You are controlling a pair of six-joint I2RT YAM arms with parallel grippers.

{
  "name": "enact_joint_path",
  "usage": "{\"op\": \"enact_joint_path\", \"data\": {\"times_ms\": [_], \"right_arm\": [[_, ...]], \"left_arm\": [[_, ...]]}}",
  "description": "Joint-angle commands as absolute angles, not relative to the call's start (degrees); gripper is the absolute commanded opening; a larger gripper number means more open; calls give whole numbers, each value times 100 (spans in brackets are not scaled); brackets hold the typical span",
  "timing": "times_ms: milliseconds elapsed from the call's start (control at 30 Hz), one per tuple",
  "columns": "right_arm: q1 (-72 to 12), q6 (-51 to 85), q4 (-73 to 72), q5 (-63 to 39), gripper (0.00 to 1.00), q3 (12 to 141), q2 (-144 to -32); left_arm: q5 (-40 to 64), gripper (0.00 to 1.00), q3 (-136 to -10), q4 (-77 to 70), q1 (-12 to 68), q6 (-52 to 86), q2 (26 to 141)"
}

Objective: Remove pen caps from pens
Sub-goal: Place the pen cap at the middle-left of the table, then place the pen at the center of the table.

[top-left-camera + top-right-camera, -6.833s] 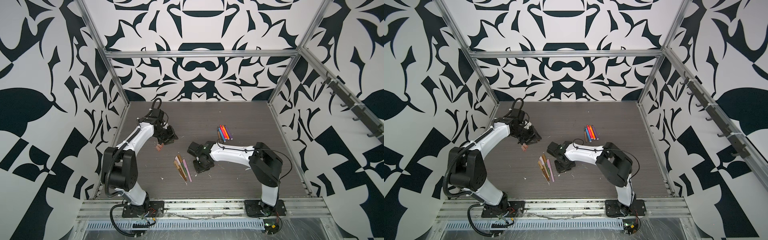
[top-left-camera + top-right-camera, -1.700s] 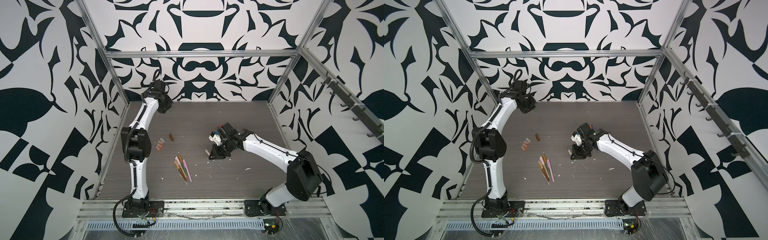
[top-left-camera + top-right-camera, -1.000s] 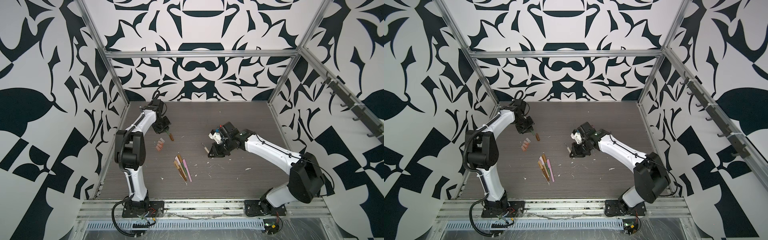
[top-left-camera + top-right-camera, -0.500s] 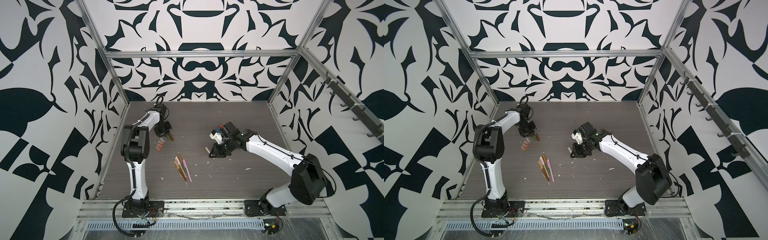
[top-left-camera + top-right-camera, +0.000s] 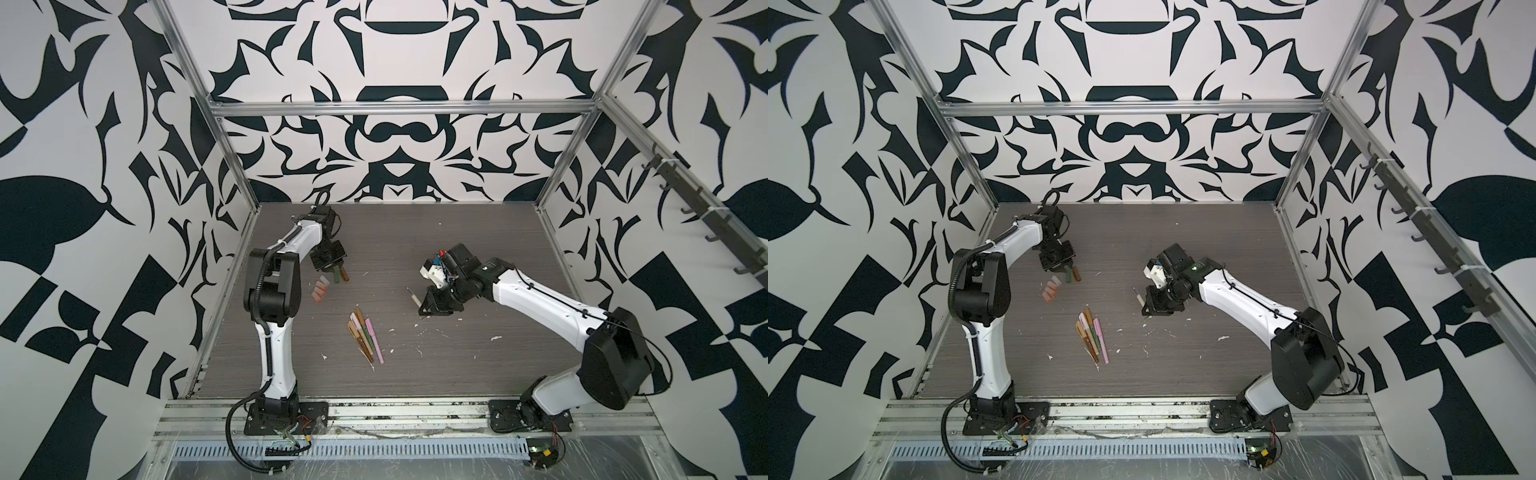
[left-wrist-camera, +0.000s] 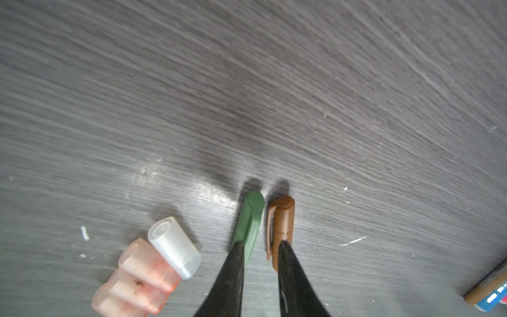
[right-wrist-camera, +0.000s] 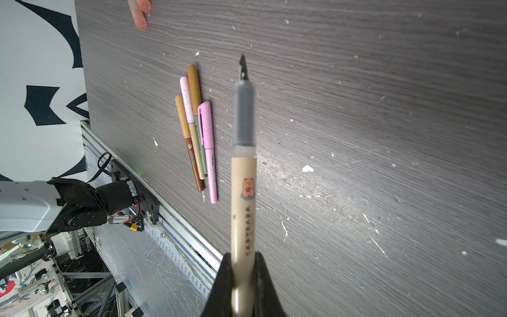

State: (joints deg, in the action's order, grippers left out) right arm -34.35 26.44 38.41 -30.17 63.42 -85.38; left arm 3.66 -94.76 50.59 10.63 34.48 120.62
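Left wrist shows stubby translucent cap [image 6: 174, 247], seemingly plastic, on wood-grain table [image 6: 247, 82].

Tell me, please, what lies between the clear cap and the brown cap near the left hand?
A green pen cap lies there, close beside the brown cap and apart from the clear cap; the left wrist view shows it.

Walls [image 5: 104, 124] all round have that wild black-and-white swirl print. Silver aluminium frame [image 5: 399, 109] runs across upper middle, hook rail [image 5: 706, 208] at right, dark grey woodgrain table [image 5: 457, 232] with white flecks.
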Motion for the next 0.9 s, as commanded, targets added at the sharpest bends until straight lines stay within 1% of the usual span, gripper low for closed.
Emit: {"op": "enact_joint_path", "data": {"times_ms": [0,200,367,567,733,867], "right_arm": [[-3312,2431,3857,-2944,0,6618,-8461],[-2892,2391,3720,-2869,0,6813,-8890],[-2655,2115,4078,-2205,0,7570,-9516],[-2589,1873,4037,-1315,0,8140,-10082],[-2448,1631,4184,-845,0,8589,-10695],[-2417,1426,4381,-602,0,8934,-11076]], "left_arm": [[318,29,-9497,5385,1081,3435,11983],[383,30,-9609,5446,1118,3702,11392],[581,31,-9382,5243,1219,4048,10651],[918,31,-8674,4700,1257,4480,9846],[1154,32,-8365,4342,1257,4673,9599],[1317,32,-8382,4291,1266,4653,9641]]}}
